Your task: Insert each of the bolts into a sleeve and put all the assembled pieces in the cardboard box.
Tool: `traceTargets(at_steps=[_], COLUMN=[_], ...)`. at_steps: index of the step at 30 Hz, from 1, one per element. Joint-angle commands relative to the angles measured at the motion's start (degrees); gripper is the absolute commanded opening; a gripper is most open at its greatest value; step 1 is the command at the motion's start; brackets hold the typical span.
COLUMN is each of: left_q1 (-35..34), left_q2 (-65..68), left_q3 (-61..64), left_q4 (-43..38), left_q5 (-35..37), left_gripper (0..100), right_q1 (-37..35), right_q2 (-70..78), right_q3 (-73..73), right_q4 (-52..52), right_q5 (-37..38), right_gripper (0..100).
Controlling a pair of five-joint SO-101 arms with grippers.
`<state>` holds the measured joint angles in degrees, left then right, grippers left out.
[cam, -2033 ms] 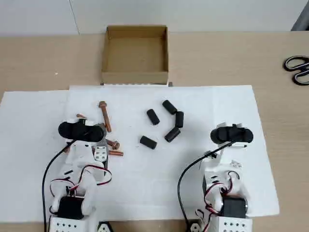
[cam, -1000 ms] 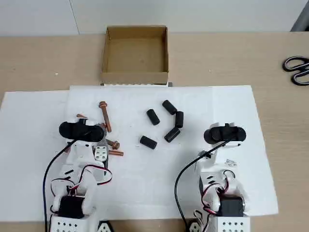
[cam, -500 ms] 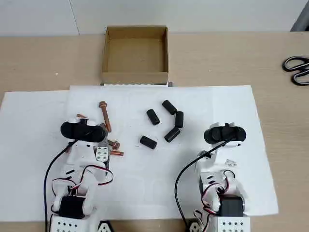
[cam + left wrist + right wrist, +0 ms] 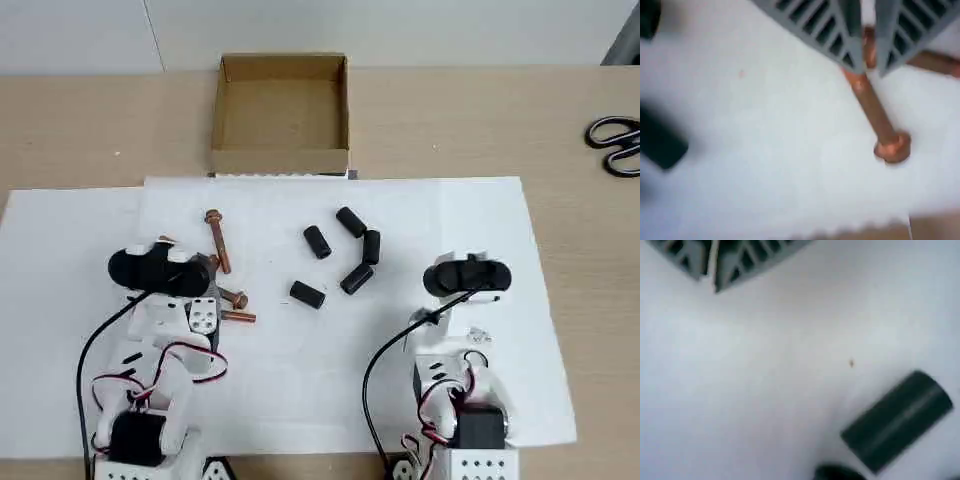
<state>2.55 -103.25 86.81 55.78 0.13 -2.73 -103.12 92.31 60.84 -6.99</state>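
Beginning the first pickup: left gripper, jaws nearly together, hovers over a bolt lying on paper; right gripper, closed too, sits near a sleeve; the left jaws likely need opening next.

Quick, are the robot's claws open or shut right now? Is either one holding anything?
Left gripper: closed, empty, over a bolt.
Right gripper: closed, empty.

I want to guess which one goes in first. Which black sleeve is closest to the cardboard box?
The sleeve at the top of the group in the high view, lying slanted. The other four sit farther from the cardboard box.
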Motion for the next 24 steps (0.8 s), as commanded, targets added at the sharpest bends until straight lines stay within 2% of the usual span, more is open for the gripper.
traceTargets(at_steps=[1,5,9,15,19,24], left_q1=[-0.7,-0.7,-0.7,-0.6,-0.6,-0.7], left_q2=[2.6,9.6,22.6,46.2,57.4,66.2], left_q3=[-5.1,-15.1,-26.2,-46.3,-61.9,-73.6], left_q4=[6.7,9.1,12.1,23.9,33.6,39.9], left_q5=[-0.6,1.7,6.2,11.3,11.4,11.2], left_gripper=[1,1,1,1,1,1], right_q1=[-0.3,-2.1,-2.2,-2.5,-2.5,-2.5], right_q2=[-0.7,-0.6,-0.6,1.4,9.3,24.0], right_q3=[-6.0,-10.9,-14.1,-17.8,-22.5,-32.2], right_q4=[-3.6,-2.5,-1.1,0.2,0.3,0.1], right_q5=[-2.1,-2.1,-2.1,-2.0,-2.4,-4.0], right_gripper=[0.4,0.6,0.7,0.7,0.7,0.7])
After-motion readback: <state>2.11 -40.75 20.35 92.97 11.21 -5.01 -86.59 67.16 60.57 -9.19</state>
